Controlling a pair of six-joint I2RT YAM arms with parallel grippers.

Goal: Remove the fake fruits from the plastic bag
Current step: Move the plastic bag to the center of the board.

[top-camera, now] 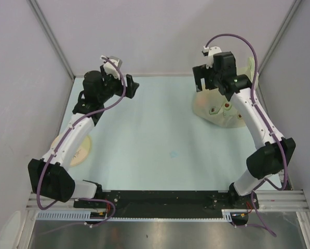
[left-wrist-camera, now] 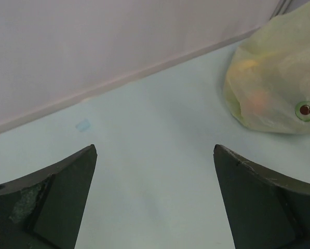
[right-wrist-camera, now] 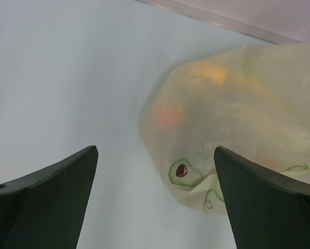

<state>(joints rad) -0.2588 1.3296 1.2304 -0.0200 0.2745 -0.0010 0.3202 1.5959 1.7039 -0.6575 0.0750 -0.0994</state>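
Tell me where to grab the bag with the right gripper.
Probably the flat corner by the avocado print, coming from above: the right gripper hangs open near it. The fruits bulge farther in, so the bag there looks thin enough to pinch. Its mouth is not visible.

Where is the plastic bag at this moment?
In the top view the plastic bag lies at the far right of the table, partly under the right arm.
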